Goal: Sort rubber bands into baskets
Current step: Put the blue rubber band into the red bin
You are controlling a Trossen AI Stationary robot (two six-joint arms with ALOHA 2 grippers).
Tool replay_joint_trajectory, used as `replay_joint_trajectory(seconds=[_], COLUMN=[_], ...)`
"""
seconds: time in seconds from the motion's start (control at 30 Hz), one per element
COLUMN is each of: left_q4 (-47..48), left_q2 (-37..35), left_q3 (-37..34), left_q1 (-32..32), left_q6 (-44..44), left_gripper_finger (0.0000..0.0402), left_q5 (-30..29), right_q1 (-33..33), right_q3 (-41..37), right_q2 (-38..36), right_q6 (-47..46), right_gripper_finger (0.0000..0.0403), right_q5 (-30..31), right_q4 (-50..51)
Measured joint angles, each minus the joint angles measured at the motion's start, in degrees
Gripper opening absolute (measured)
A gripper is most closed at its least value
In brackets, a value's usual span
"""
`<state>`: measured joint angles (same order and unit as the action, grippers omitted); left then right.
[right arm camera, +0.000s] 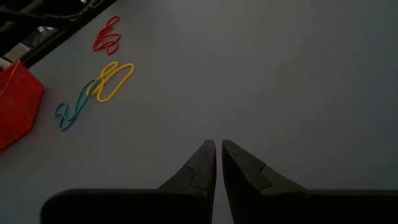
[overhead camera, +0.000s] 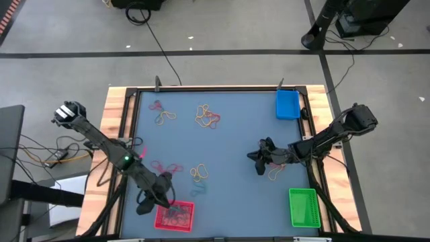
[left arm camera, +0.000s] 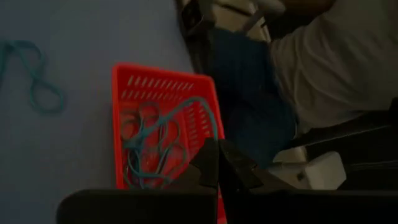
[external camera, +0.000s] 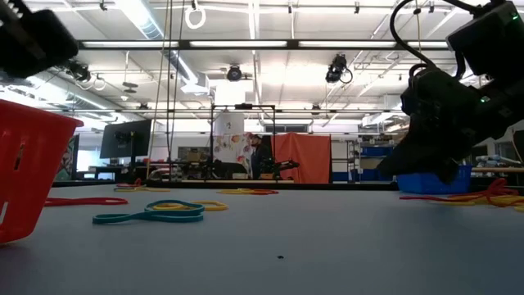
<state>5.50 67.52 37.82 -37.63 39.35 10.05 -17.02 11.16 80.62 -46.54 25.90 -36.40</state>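
Observation:
The red basket (overhead camera: 161, 222) stands at the table's near edge, left of the middle, with several blue-green rubber bands in it. My left gripper (left arm camera: 217, 149) is above its far wall, shut on one blue-green rubber band (left arm camera: 186, 107). My right gripper (right arm camera: 219, 149) is shut with nothing between its fingers, above bare table right of the middle (overhead camera: 257, 163). A yellow rubber band (overhead camera: 275, 175) lies just beside it. The blue basket (overhead camera: 287, 104) stands at the far right, the green basket (overhead camera: 302, 206) at the near right. Loose bands (overhead camera: 207, 115) lie across the table. My left gripper pinches the blue-green band at one end (left arm camera: 213, 127) between its two fingertips, coming slantwise from above. From the fingers the band arcs over the basket's wall, and its other end (left arm camera: 134, 144) lies among the bands inside the red basket.
Red and yellow bands (overhead camera: 161, 114) lie at the far left, red ones (overhead camera: 164, 167) near my left arm, a yellow one (right arm camera: 115, 81) and a teal one (right arm camera: 71, 112) at the middle. A raised black frame (overhead camera: 117, 121) borders the table. A person sits beyond the near edge (left arm camera: 336, 56).

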Motion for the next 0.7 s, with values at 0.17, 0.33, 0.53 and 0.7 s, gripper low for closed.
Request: replay_joint_trajectory(seconds=[0.17,0.33,0.53,0.7], left_q4=[0.07,0.46,5.12,26.12], left_q2=[2.4,2.65,2.65,2.65], left_q3=[0.0,0.0,0.4,4.97], left_q1=[0.0,0.13,1.48,6.15], left_q6=[1.64,3.11,1.17,-1.57], left_gripper_finger=[0.0026,0.0076,0.0132,0.0137], left_q5=[1.18,0.68,-0.64,-14.33], right_q1=[0.6,1.14,1.14,1.15], right_q3=[0.0,-0.01,0.0,0.0], right_q2=[0.0,0.0,0.0,0.0], right_q6=[0.0,-0.15,-0.35,-0.47], right_gripper_finger=[0.0041,0.0041,0.0041,0.0041], right_q5=[0.21,-0.28,-0.43,-0.12], right_q4=[0.0,0.0,0.02,0.03])
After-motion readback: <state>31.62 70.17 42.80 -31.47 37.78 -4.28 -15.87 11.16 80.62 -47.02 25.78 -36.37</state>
